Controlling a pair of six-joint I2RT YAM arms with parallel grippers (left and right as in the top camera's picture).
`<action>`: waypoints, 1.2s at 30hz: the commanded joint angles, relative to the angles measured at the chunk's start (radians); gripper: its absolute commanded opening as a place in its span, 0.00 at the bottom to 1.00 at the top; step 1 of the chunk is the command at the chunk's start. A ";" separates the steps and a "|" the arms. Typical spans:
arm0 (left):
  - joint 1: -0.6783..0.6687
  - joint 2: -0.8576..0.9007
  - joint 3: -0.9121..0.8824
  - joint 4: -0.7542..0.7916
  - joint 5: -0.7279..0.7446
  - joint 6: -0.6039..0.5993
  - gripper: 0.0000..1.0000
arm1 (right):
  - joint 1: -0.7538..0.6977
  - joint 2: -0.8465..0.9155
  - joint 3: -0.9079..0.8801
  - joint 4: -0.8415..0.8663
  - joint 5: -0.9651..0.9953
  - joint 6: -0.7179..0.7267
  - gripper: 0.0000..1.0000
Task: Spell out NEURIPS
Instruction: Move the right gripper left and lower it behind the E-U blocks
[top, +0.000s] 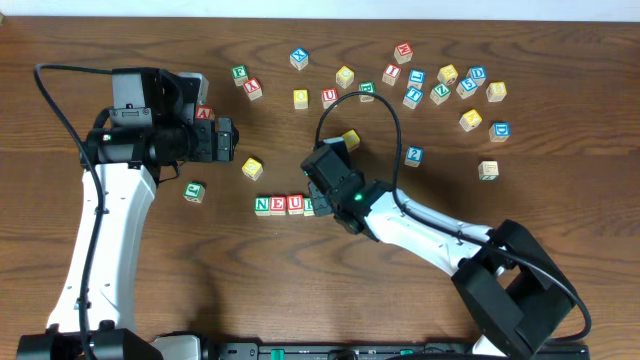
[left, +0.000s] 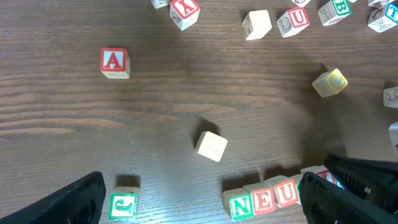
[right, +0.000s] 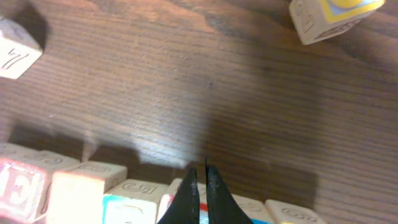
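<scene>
A row of letter blocks lies mid-table: green N (top: 262, 205), red E (top: 279, 205), red U (top: 296, 204), and a further block (top: 309, 207) partly under my right gripper (top: 325, 198). The left wrist view shows N (left: 241, 205), E (left: 264, 200), U (left: 286, 193). In the right wrist view the fingers (right: 200, 180) are shut with nothing between them, their tips over a red-edged block (right: 177, 196) in the row. My left gripper (top: 232, 140) is open and empty above the table, and its fingers (left: 199, 199) are spread wide.
Loose blocks: a red A (top: 204, 113), a green-lettered block (top: 194, 191), a yellow one (top: 252, 168), another yellow one (top: 350, 139) by the right arm. Several more blocks are scattered along the back right (top: 440, 85). Cables arc over the table.
</scene>
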 joint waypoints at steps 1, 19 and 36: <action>0.002 0.001 0.022 0.000 0.015 0.021 0.98 | 0.026 -0.022 0.011 -0.002 -0.002 -0.007 0.01; 0.002 0.001 0.022 0.000 0.015 0.021 0.98 | 0.034 -0.008 0.011 -0.002 0.060 0.013 0.01; 0.002 0.001 0.022 0.000 0.015 0.021 0.98 | 0.031 0.030 0.011 0.028 0.063 0.016 0.01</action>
